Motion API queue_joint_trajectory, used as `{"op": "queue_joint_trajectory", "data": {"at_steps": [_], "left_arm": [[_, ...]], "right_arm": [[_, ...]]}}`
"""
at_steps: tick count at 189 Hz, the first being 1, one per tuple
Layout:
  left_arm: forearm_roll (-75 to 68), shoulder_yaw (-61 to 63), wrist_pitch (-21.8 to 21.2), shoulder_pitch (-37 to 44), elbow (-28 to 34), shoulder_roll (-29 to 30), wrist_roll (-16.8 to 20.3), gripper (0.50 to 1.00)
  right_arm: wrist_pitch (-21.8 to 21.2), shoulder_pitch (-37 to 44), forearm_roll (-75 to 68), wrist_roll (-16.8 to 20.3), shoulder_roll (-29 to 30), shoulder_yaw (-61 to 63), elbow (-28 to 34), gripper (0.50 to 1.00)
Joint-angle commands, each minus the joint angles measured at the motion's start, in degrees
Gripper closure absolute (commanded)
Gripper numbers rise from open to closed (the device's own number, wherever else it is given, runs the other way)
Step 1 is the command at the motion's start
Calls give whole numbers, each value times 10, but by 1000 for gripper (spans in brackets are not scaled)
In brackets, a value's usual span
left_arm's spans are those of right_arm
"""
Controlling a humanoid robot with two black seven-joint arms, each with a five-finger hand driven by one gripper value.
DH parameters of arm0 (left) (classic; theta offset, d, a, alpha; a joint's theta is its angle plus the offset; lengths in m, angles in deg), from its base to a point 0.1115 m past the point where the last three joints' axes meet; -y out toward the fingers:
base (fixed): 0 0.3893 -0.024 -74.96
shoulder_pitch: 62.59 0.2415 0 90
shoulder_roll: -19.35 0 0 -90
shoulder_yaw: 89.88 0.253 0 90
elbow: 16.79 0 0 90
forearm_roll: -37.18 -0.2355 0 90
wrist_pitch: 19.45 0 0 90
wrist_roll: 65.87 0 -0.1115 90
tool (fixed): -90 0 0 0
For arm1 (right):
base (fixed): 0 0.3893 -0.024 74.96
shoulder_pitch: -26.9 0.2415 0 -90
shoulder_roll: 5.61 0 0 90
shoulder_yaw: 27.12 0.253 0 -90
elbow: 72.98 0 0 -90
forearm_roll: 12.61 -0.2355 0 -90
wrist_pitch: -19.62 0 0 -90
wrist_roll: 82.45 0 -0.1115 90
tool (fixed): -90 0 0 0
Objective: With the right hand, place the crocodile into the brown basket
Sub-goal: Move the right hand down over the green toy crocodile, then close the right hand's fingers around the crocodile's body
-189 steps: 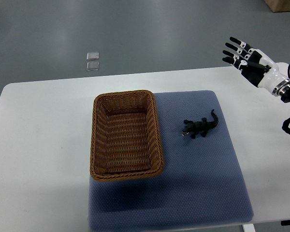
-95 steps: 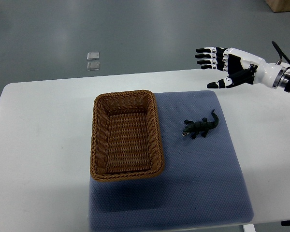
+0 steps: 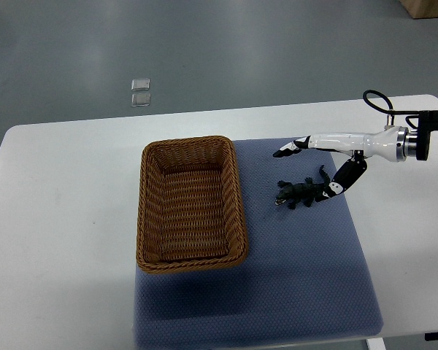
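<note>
top view: only camera, steep look down
table [image 3: 66, 219]: white, with a blue mat [image 3: 306, 284] over its middle and 3 o'clock part
basket [image 3: 141, 211]: brown wicker, empty, on the mat's 9 o'clock edge, partly over bare table
crocodile [image 3: 301, 191]: dark toy lying flat on the mat at 3 o'clock of the basket, apart from the rim, head toward the basket, tail up toward 1 o'clock
right hand [image 3: 334, 142]: arm comes in from 3 o'clock; hand over the crocodile's 12 to 2 o'clock side
hand state: wide open, fingers [image 3: 286, 152] stretched flat toward 9 o'clock, thumb [image 3: 344, 176] angled down by the tail, nothing held; can't tell if the thumb touches the tail
left hand: not in view
step (judgement): reach, grasp not yet closed
risk 1: the thumb at the tail end could push or spin the toy instead of trapping it
risk 2: the low, thin body means the fingers may close on the mat or pinch only the tail, so the toy could dangle and drop
risk 3: a low carry toward 9 o'clock could clip the basket's near wall
open room: bare mat at 6 o'clock of the crocodile, clear gap to the basket
edges: table edge at 12 o'clock is near the hand; floor beyond it
</note>
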Motion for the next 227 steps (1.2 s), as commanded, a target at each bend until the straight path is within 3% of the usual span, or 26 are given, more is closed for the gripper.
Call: {"op": "queue_joint_trajectory", "data": {"at_steps": [1,52,106,154,227], "left_arm": [[0,0,0,0,0,0,1,500],[0,0,0,0,0,0,0,500],[0,0,0,0,0,0,0,500],[0,0,0,0,0,0,0,500],[0,0,0,0,0,0,0,500]], "right_arm": [[46,8,38,0,1,-41,1,574],[148,46,54,2,6,-137,1,576],[152,65,74,4,31,-153,-10,579],[188,86,85,6,60,-217,-45,581],[190,88,106,8,75,-220,-89,581]]}}
